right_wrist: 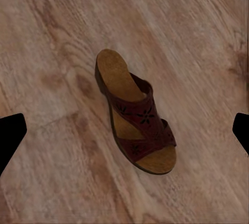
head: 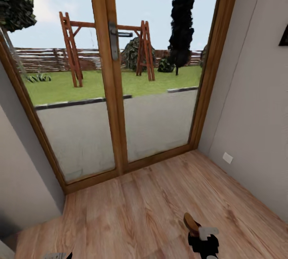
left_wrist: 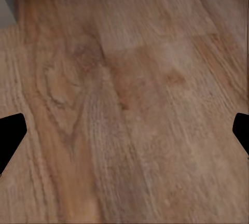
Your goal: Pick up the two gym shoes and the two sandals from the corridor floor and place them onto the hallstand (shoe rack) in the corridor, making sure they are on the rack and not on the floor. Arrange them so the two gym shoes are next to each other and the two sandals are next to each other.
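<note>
Sandal (right_wrist: 136, 114) flat on corridor floor (right_wrist: 57, 37)

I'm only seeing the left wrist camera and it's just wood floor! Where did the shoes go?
Observer: One sandal lies flat on the corridor floor, straight under the right gripper.
Operator: Is the gripper holding it?
Observer: No. The right gripper is open, its fingertips spread wide on either side of the sandal, not touching it.
Operator: What's in front of the robot?
Observer: A wooden-framed glass door, with a garden and a swing frame outside.
</note>
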Controlling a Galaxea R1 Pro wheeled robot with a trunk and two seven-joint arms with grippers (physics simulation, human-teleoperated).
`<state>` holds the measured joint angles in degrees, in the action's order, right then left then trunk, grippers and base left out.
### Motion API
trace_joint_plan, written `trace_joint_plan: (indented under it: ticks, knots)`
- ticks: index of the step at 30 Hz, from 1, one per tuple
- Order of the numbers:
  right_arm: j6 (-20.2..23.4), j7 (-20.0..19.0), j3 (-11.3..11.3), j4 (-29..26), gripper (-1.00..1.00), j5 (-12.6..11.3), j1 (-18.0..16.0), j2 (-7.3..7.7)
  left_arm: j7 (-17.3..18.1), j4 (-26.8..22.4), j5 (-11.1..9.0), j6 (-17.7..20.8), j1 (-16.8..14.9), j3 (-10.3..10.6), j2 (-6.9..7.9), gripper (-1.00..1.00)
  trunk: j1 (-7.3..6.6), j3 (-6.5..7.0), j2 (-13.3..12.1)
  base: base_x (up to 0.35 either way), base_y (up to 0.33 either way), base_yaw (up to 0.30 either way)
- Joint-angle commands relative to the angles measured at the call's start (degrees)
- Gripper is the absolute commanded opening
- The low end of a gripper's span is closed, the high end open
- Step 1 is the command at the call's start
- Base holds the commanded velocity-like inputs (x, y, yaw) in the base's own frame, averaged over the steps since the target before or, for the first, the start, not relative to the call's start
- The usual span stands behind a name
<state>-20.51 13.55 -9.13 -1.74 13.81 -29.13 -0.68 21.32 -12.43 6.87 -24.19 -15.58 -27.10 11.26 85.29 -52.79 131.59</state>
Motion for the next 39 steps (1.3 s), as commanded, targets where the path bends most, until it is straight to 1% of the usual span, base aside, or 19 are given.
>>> trace_joint_plan:
  ticks: [1,5,11,39]
  knots:
    - [-0.1,0.3,-0.5,0.1,1.0,0.6,-0.1,-0.02,0.2,0.0,0.6,-0.2,0.0,-0.5,-0.01,1.0,0.02,-0.01,0.0,0.278,0.108,-0.271]
    - [-0.1,0.3,-0.5,0.1,1.0,0.6,-0.1,-0.02,0.2,0.0,0.6,-0.2,0.0,-0.5,-0.01,1.0,0.02,0.15,0.0,0.224,0.087,-0.271]
    - [-0.1,0.3,-0.5,0.1,1.0,0.6,-0.1,-0.02,0.2,0.0,0.6,-0.2,0.0,-0.5,-0.01,1.0,0.02,0.39,0.0,0.083,0.032,-0.271]
    - [-0.1,0.3,-0.5,0.1,1.0,0.6,-0.1,-0.04,0.2,0.0,0.6,-0.2,0.0,-0.5,-0.01,1.0,0.02,1.45,0.0,0.005,0.002,-0.272]
